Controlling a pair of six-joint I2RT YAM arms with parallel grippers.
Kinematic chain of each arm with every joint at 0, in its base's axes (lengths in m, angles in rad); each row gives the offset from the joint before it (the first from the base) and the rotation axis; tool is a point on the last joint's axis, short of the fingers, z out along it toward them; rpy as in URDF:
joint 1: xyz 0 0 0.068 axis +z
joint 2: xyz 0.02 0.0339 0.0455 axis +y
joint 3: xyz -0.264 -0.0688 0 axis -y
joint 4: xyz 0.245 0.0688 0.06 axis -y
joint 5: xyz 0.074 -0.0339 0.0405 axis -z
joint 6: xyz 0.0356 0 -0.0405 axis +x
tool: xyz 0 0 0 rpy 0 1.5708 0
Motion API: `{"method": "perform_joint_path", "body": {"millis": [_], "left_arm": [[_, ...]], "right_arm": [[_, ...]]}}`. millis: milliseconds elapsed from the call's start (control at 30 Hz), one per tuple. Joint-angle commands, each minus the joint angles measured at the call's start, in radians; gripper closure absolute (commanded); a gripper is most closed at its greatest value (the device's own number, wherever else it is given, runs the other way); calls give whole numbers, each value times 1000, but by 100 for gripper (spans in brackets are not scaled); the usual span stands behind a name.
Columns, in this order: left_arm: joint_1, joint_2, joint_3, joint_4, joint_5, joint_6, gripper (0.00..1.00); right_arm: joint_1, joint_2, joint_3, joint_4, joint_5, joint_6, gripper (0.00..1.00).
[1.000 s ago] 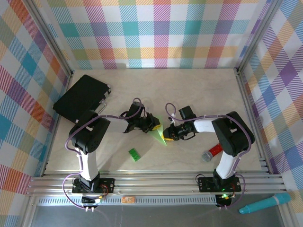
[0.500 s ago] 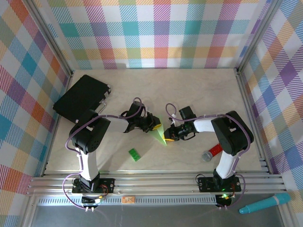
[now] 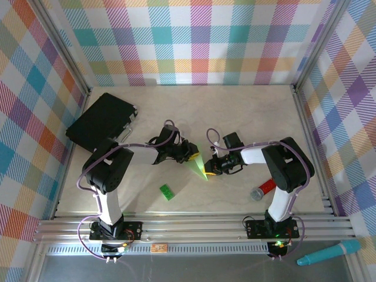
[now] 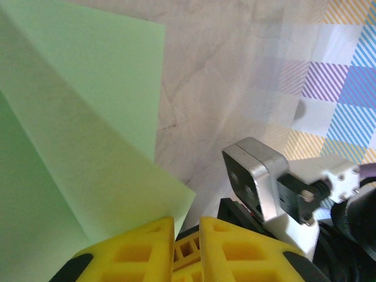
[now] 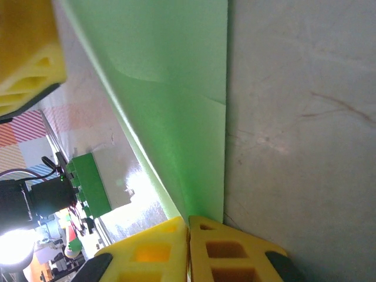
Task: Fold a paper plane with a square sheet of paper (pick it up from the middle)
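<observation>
The square sheet of paper is pale green and folded. It stands as a raised triangle between my two grippers at the table's middle. My left gripper is at its upper left end. In the left wrist view the yellow jaws stand a little apart, with a corner of the paper reaching into the narrow gap. My right gripper is at the lower right end. Its jaws are nearly shut on the paper's folded edge.
A bright-green toy brick lies on the table in front of the paper. A black case lies at the far left, and a red and silver cylinder sits near the right arm. A teal pen rests beyond the front rail.
My right gripper is closing onto the paper's edge. My left jaws have eased slightly apart. Both arms and the paper have hardly moved.
</observation>
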Motion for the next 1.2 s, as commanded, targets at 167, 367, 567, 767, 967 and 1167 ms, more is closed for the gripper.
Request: {"method": "perform_joint_path", "body": {"millis": [167,367,567,767,967,1167], "left_arm": [[-1,-42,-7,-24,9,33,84],[-1,-43,-21,-26,4,39,84],[0,-58,-45,-49,-42,45,84],[-1,-62,-51,-92,-68,65,79],[-7,-54,8,-264,-120,139,66],[-31,-37,99,-442,-187,230,52]], "right_arm": [[-5,29,-46,2,39,16,92],[-9,21,-65,30,40,20,93],[-15,17,-71,38,39,20,94],[-18,14,-73,41,37,20,94],[-18,17,-70,45,37,23,94],[-18,17,-73,50,37,26,94]]}}
